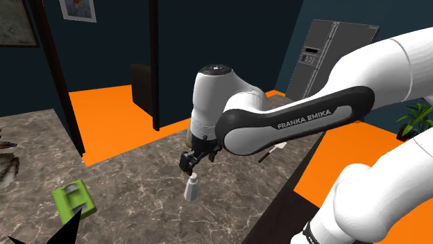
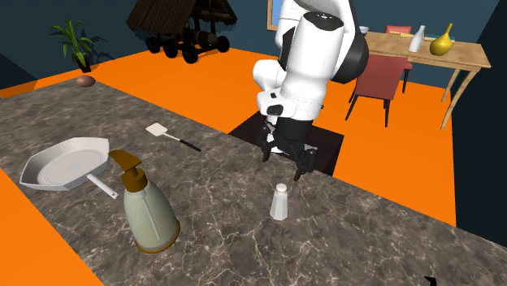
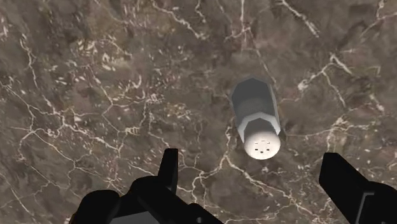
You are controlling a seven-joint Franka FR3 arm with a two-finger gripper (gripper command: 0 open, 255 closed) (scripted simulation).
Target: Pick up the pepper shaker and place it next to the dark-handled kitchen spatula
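**A:** What's the lay of it, biggest thing first?

**B:** A dark veined marble counter (image 2: pixel 366 236) spans the second exterior view. The white arm (image 1: pixel 291 121) bends down over it from the stand side.

**A:** And the gripper?

**B:** The black gripper (image 3: pixel 253 172) points straight down at the marble. Its two fingers (image 3: pixel 168 170) are spread wide apart and grasp nothing.

**A:** Where's the pepper shaker?

**B:** The pepper shaker (image 3: pixel 257 118) stands upright on the counter below the gripper, pale grey with a white holed cap. In the wrist view it falls within the gap between the fingers, roughly centred, and neither touches it. In the shoulder view the fingertips hang just above its cap.

**A:** Room to move?

**B:** The shaker is set in from the counter edge on the arm's side, with bare marble all around it. A grey pan (image 2: pixel 65 162) and a pump bottle (image 2: pixel 148 207) sit well apart, toward the second exterior view's left. The spatula (image 2: pixel 166 135) lies flat near the arm-side edge, its dark handle pointing toward the shaker, with open marble between them.
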